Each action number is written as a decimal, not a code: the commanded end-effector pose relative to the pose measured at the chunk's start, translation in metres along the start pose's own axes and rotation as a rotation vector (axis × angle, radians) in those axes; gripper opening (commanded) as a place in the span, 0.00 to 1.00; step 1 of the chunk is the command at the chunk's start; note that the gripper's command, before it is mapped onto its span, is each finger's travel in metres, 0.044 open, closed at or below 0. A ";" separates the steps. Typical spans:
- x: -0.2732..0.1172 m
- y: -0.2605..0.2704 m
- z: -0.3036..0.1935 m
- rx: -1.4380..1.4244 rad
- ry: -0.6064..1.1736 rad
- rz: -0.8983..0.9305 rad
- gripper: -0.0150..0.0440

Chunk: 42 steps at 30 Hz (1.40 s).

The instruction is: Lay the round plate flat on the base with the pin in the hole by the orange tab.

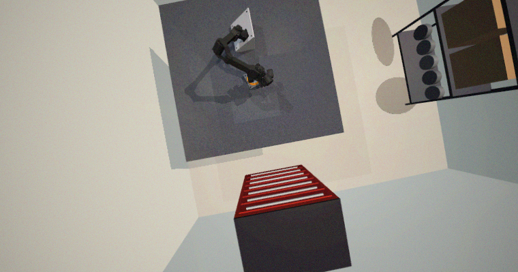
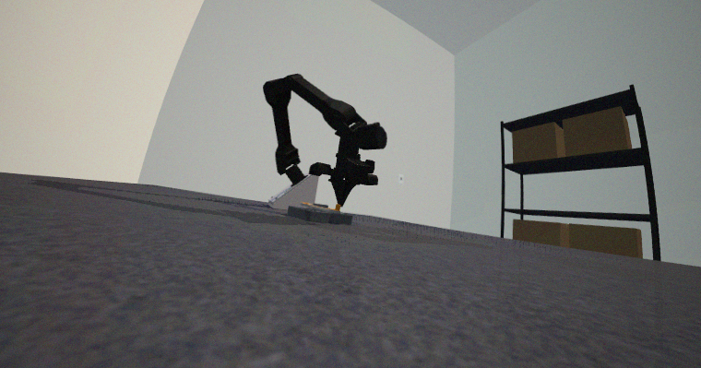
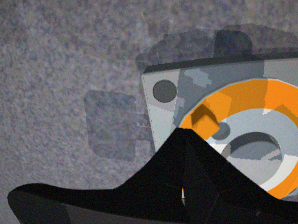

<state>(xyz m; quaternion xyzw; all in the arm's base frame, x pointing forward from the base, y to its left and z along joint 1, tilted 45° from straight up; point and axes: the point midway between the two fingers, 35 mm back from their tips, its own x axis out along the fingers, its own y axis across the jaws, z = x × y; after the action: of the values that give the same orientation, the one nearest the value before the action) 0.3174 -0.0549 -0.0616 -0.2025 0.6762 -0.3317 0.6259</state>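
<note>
The round plate shows as an orange ring with a pale inner ring, around the post, on the grey square base. Its orange tab stands up at the rim. A grey round spot, seemingly the hole, lies just inside the tab; no pin can be made out there. My gripper is shut and empty, its tips down at the tab; whether they touch it is unclear. The fingers hide the near part of plate and base. Whether the plate lies flat cannot be told.
A dark round spot marks the base's corner. The arm's white wedge-shaped mount stands behind the base. Far off are a red slatted cabinet and a shelf rack with boxes.
</note>
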 end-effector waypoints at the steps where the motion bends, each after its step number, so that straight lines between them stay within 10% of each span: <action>1: 0.003 -0.005 0.007 0.024 -0.010 -0.006 0.25; 42: 0.002 -0.015 0.019 0.024 -0.010 -0.007 0.25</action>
<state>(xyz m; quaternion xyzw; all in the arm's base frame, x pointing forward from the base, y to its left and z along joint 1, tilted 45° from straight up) 0.3284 -0.0633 -0.0563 -0.2003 0.6728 -0.3340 0.6290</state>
